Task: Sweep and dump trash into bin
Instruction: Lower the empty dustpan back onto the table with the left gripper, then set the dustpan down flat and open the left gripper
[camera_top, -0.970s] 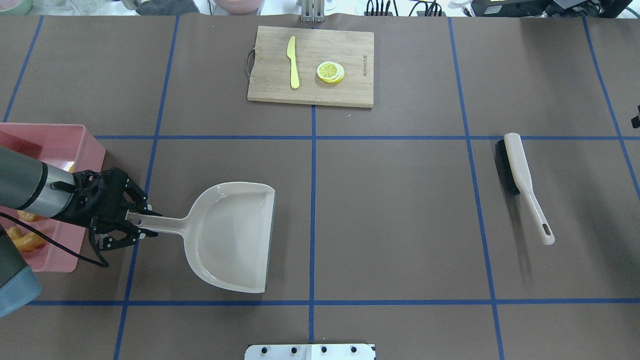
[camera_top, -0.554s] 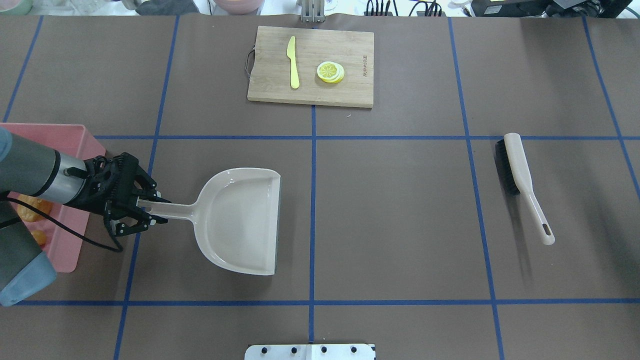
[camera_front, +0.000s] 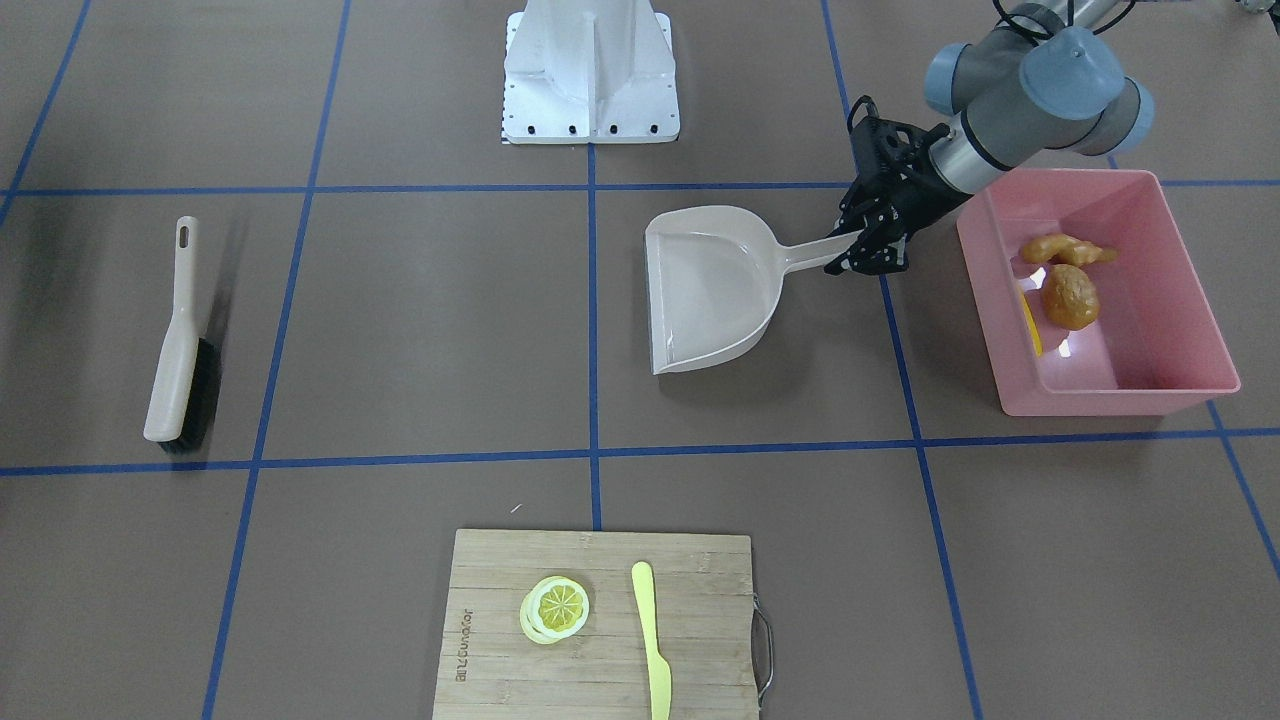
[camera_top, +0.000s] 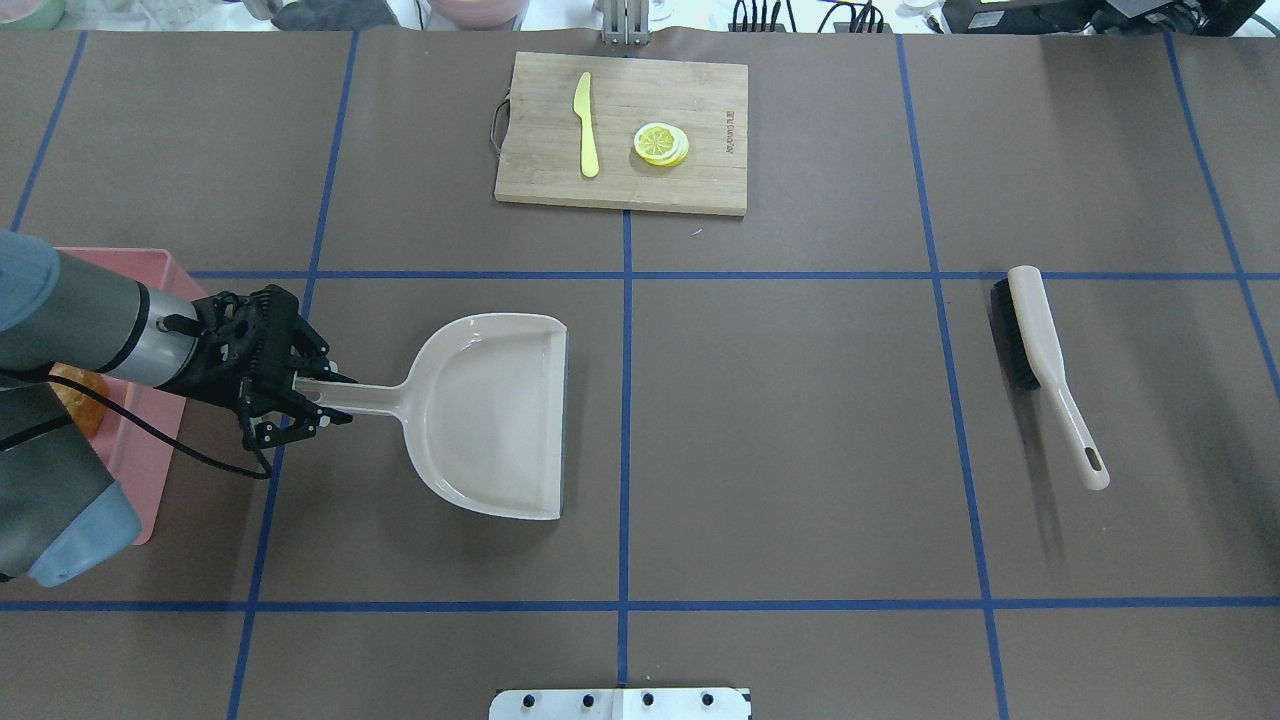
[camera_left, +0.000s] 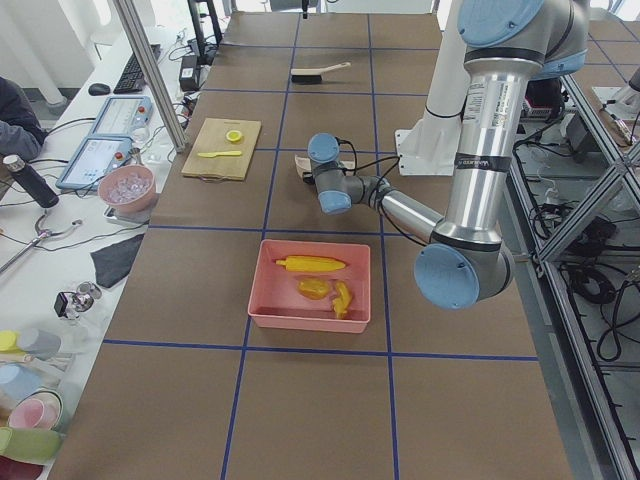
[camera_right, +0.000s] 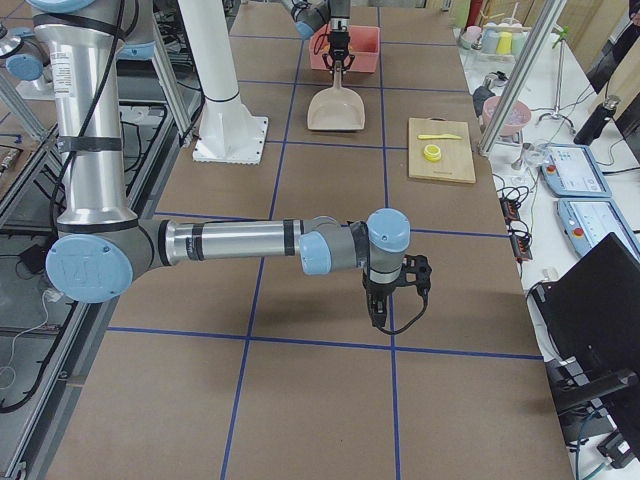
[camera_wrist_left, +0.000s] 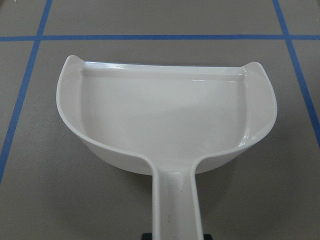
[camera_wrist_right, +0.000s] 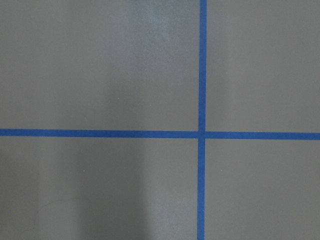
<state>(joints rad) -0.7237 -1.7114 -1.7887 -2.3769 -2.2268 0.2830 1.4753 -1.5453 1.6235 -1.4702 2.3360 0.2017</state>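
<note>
Evidently near complete: the trash, three pieces, namely corn cob (camera_left: 310, 264), ginger root (camera_front: 1065, 250) and potato (camera_front: 1070, 297), lies inside the bin (camera_front: 1120, 400). The dustpan (camera_top: 495, 415) is empty, its handle clamped by the left gripper (camera_top: 322, 400); setting it down seemingly remains. Fingers of the right gripper (camera_right: 380, 320): wide open. The left-end view shows the whole cob; the front view only a sliver.

Blue tape lines (camera_top: 625, 420) grid the matte brown desk (camera_top: 800, 450); the large rectangular plastic tub (camera_front: 1120, 400) is glossy pink, the toy corn cob (camera_left: 310, 264) yellow, the knobbly ginger root (camera_front: 1065, 249) tan, the oval potato (camera_front: 1070, 296) brown, the plastic dustpan (camera_top: 495, 415) plain beige, the left pincer (camera_top: 330, 402) black
</note>
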